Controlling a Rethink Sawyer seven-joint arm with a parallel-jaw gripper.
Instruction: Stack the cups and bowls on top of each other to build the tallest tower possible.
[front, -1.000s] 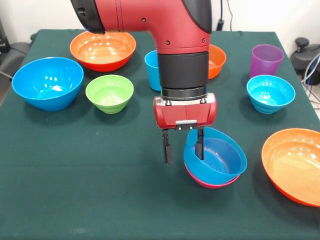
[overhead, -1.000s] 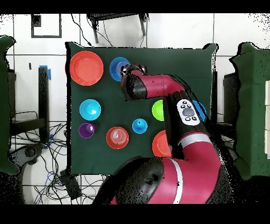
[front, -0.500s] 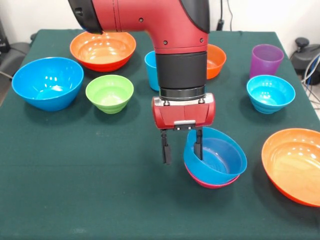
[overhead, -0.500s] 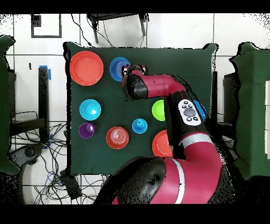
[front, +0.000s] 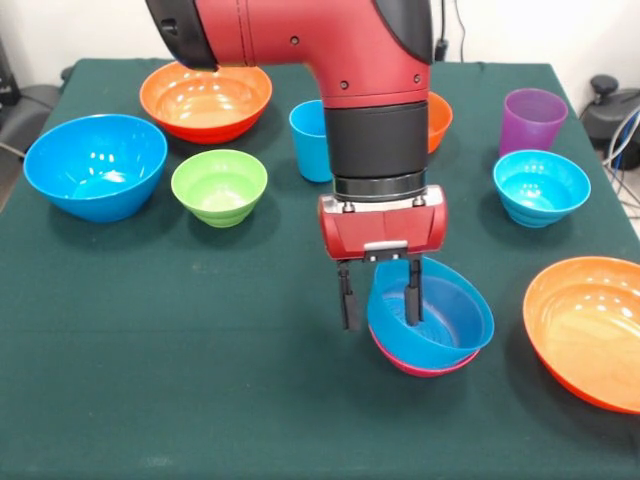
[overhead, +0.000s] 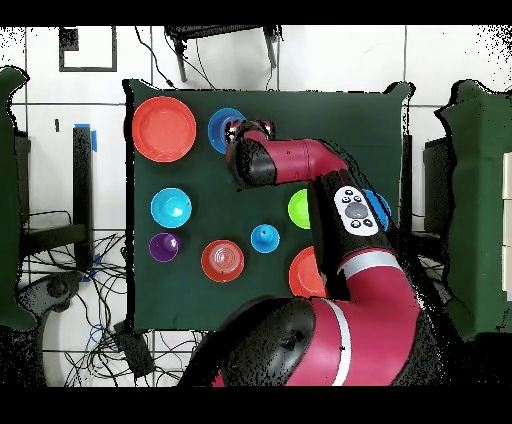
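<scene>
The tower is a blue bowl (front: 440, 318) nested in a pink bowl (front: 418, 368), standing right of centre near the table's front; from above the blue bowl (overhead: 222, 127) shows beside the arm's wrist. My gripper (front: 380, 295) hangs over the blue bowl's left rim and is open. One finger (front: 347, 298) is outside the bowl, the other (front: 413, 291) inside it. A light blue cup (front: 309, 140) stands behind the arm, and a purple cup (front: 532, 120) at the back right. Loose bowls lie around: green (front: 219, 186), large blue (front: 95, 165), cyan (front: 540, 186).
An orange bowl (front: 205, 100) sits at the back left, and another (front: 438, 118) is half hidden behind the arm. A large orange bowl (front: 588, 328) lies at the front right edge. The green table (front: 180, 360) ends close behind the back bowls.
The gripper has shifted a little to the right. The finger gap looks the same and the bowls have not moved.
</scene>
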